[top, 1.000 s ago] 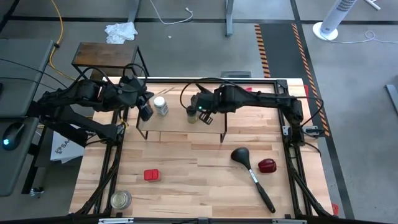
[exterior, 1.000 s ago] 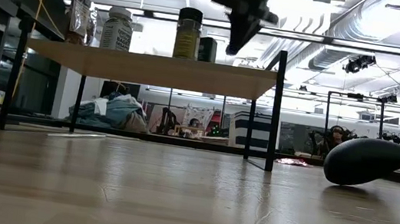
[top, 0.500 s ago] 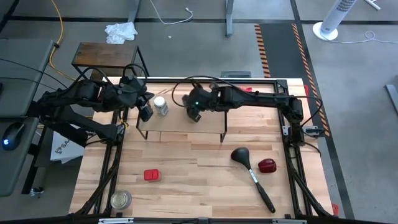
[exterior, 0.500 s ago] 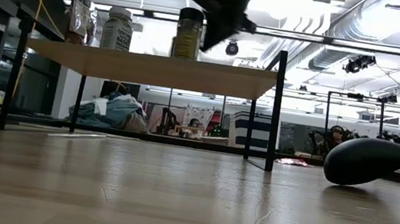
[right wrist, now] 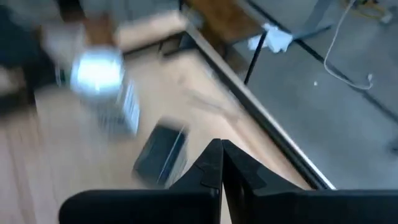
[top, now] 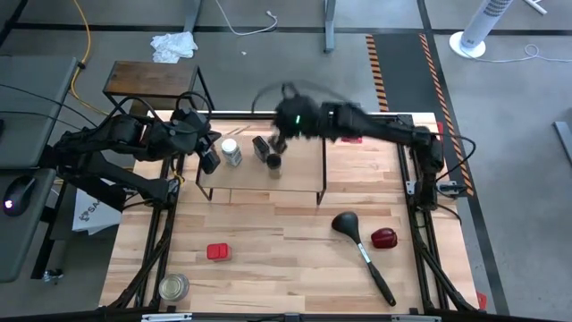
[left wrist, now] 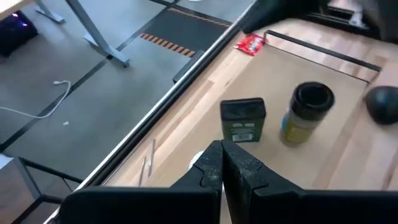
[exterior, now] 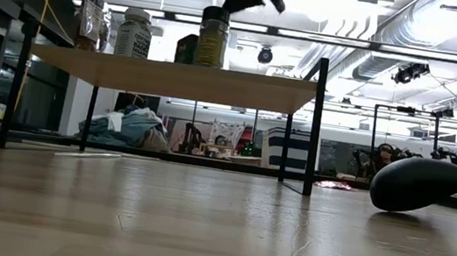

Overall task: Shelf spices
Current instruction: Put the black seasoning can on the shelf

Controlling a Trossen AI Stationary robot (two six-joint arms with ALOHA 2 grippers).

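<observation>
The shelf [top: 299,176] stands on the table's far half, and its plywood top [exterior: 174,69] carries spices. The white-capped jar [top: 231,153] is at its left. The small black box [top: 261,146] stands upright beside the dark-lidded glass jar [top: 273,162], at the jar's far left [left wrist: 243,119]. My right gripper [top: 281,134] is shut and blurred, raised above the box [right wrist: 160,155] toward the far edge. My left gripper [top: 211,161] is shut and hovers at the shelf's left end, close to the white-capped jar. The red square tin [top: 218,252] lies on the table, near left. I cannot make out the brown bottle.
A black ladle [top: 359,240] and a small red object [top: 384,238] lie on the table's right half. A wide clear jar with a metal lid [top: 173,287] stands at the near left corner. A flat red packet [left wrist: 250,42] lies to the right of the shelf, by the far edge.
My right gripper swept along the shelf top toward the table's left, passed over the dark-lidded jar, then rose and drew back toward the far edge. The black box stood to the jar's right a second ago and now stands at its far left.
</observation>
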